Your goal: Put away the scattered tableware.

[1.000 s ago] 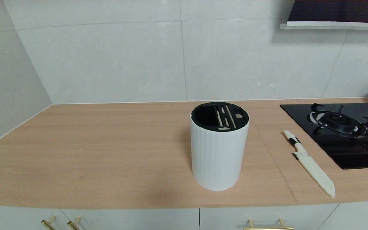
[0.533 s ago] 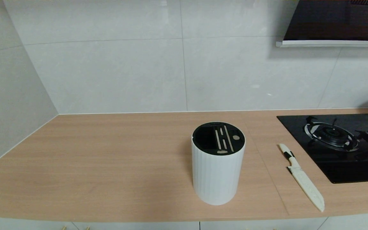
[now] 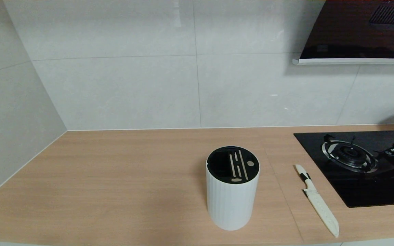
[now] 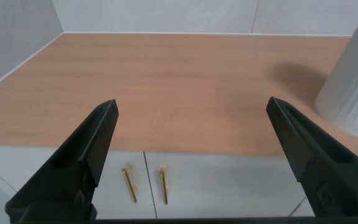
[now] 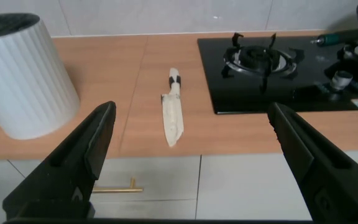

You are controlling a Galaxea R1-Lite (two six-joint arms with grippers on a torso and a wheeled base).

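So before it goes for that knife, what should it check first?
1. Right gripper open: ok, jaws wide apart.
2. Knife free to grab: ok, it lies flat and alone on the counter, between holder and stove.
3. Handle on the near side: not ok, the blade tip points at the counter's front edge.
4. Holder upright, nothing sticking out: ok.
5. Which slot fits the blade: cannot tell.
6. Left gripper out of the way: ok, open, on the holder's far side from the knife.
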